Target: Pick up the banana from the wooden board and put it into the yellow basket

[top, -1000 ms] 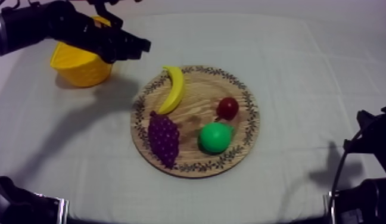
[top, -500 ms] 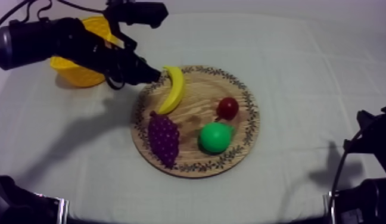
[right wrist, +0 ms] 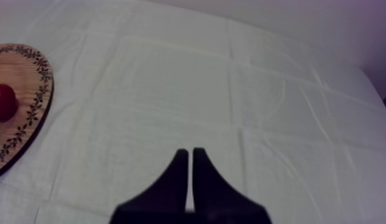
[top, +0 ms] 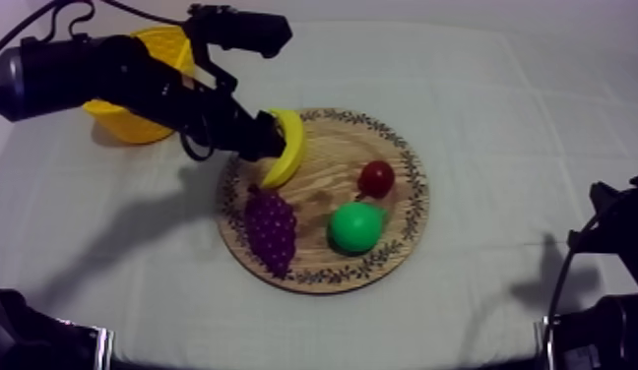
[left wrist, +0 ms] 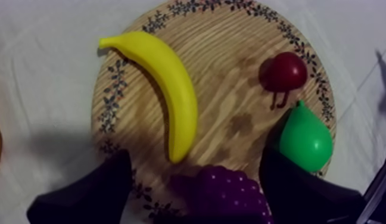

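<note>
"On the wooden board (top: pixel 333 162), left of centre in the top view, how does the banana (top: pixel 293 138) lie?"
"Flat, with its long axis running up and down the frame. One end is at the board's upper rim, the other points toward the grapes (top: pixel 271 228)."
"And the left tool (left wrist: pixel 195 156)?"
"Over the banana's grape-side end, fingers spread wide, holding nothing. The yellow basket (top: pixel 126 126) sits upper left, apart from the board."
"Right tool (right wrist: pixel 190 156)?"
"Fingers pressed together over bare cloth."

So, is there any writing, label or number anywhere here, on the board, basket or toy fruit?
None to read. The round wooden board has only a leaf pattern on its rim, no letters; the yellow basket, the yellow toy banana and the grey-white cloth are unmarked.
</note>
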Motion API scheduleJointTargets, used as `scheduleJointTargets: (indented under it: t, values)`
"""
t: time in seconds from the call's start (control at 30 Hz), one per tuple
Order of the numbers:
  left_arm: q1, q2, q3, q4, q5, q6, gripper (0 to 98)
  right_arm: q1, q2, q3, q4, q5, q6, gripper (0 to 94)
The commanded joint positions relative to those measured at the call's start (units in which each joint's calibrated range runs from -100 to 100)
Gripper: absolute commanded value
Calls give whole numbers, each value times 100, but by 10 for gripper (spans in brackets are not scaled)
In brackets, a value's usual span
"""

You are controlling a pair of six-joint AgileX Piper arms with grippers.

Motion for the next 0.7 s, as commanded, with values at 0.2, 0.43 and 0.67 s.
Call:
scheduleJointTargets:
  t: [0.2,0.43,0.67]
  values:
    - [2,389,-227,42,12,164,776,3,-5,5,1,1,0,4]
    - [-19,1144,-806,64,333,382,751,3,-5,5,1,1,0,4]
    - [-58,1977,-1615,-15,894,605,703,3,-5,5,1,1,0,4]
